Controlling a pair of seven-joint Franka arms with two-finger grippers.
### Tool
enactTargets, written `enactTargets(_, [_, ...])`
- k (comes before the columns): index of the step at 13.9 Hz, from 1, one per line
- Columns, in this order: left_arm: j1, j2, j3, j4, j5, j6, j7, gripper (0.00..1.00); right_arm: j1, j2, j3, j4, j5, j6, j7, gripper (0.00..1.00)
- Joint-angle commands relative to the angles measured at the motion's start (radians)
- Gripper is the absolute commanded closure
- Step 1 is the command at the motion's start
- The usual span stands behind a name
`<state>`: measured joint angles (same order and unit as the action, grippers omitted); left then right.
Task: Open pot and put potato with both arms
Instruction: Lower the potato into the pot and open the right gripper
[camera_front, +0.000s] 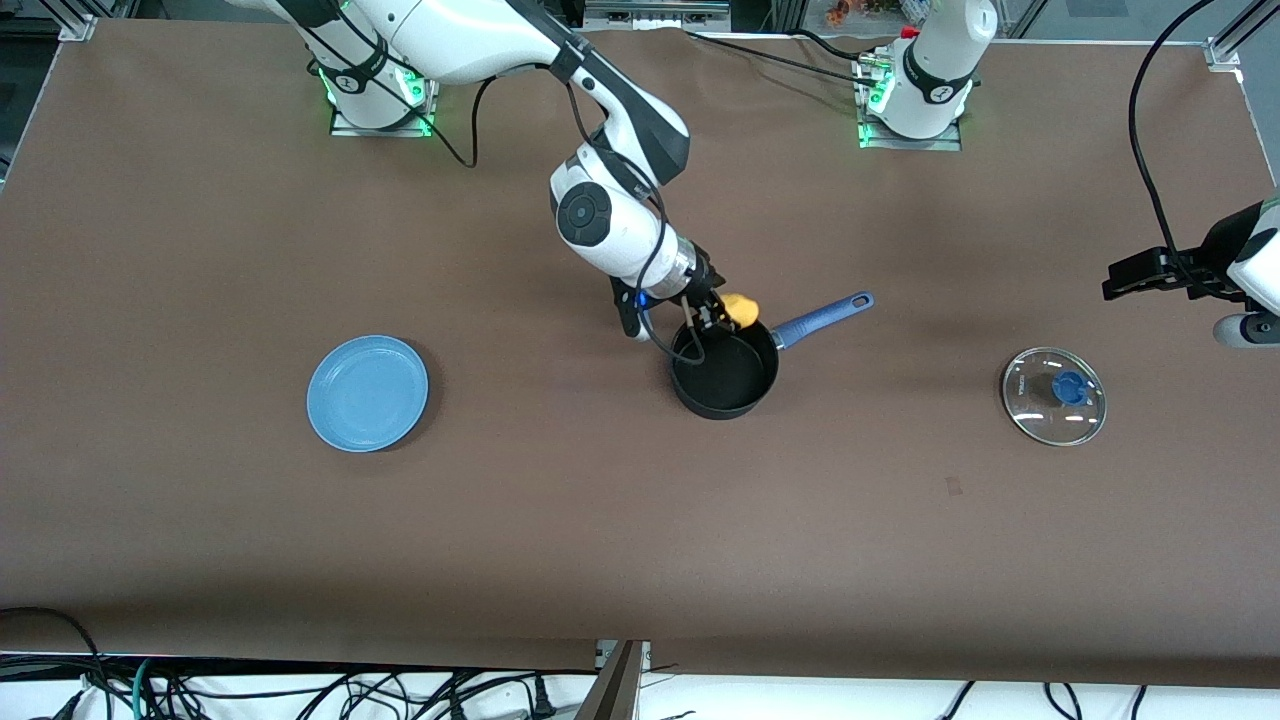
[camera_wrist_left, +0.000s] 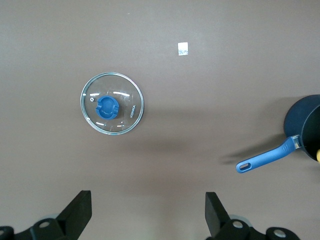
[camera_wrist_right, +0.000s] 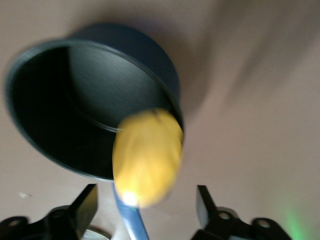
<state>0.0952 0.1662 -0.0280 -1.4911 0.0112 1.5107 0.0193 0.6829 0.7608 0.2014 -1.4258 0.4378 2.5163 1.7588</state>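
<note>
The black pot (camera_front: 725, 375) stands open mid-table, its blue handle (camera_front: 825, 315) pointing toward the left arm's end. My right gripper (camera_front: 705, 315) hangs over the pot's rim, fingers spread. The yellow potato (camera_front: 741, 308) is by the fingertips at the rim beside the handle. In the right wrist view the potato (camera_wrist_right: 147, 157) is blurred between the open fingers (camera_wrist_right: 87, 202), touching neither, above the pot (camera_wrist_right: 65, 115). The glass lid (camera_front: 1054, 395) with its blue knob lies flat toward the left arm's end. My left gripper (camera_front: 1125, 275) is open and empty, above the table beside the lid (camera_wrist_left: 112, 110).
A light-blue plate (camera_front: 367, 392) lies toward the right arm's end of the table. A small white tag (camera_wrist_left: 183, 48) lies on the brown table cover near the lid. Cables hang along the table edge nearest the front camera.
</note>
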Motion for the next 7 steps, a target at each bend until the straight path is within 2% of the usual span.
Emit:
enactTargets(1, [-0.003, 0.009, 0.002, 0.022, -0.017, -0.018, -0.009, 0.0, -0.028, -0.033, -0.034, 0.028, -0.048, -0.083, 0.005, 0.01])
enactTargets(3, [-0.003, 0.009, 0.002, 0.022, -0.017, -0.018, -0.009, 0.0, -0.068, -0.064, -0.048, 0.069, -0.094, -0.232, -0.007, 0.01])
enactTargets(5, [-0.002, 0.009, 0.002, 0.022, -0.017, -0.018, -0.009, 0.0, -0.118, -0.089, -0.048, 0.129, -0.175, -0.389, -0.1, 0.01])
enactTargets(6, [-0.003, 0.009, 0.002, 0.022, -0.017, -0.018, -0.009, 0.0, -0.144, -0.13, -0.048, 0.123, -0.223, -0.454, -0.177, 0.0])
enactTargets(7, [-0.003, 0.009, 0.002, 0.022, -0.017, -0.018, -0.009, 0.0, -0.16, -0.168, -0.075, 0.101, -0.231, -0.512, -0.252, 0.0])
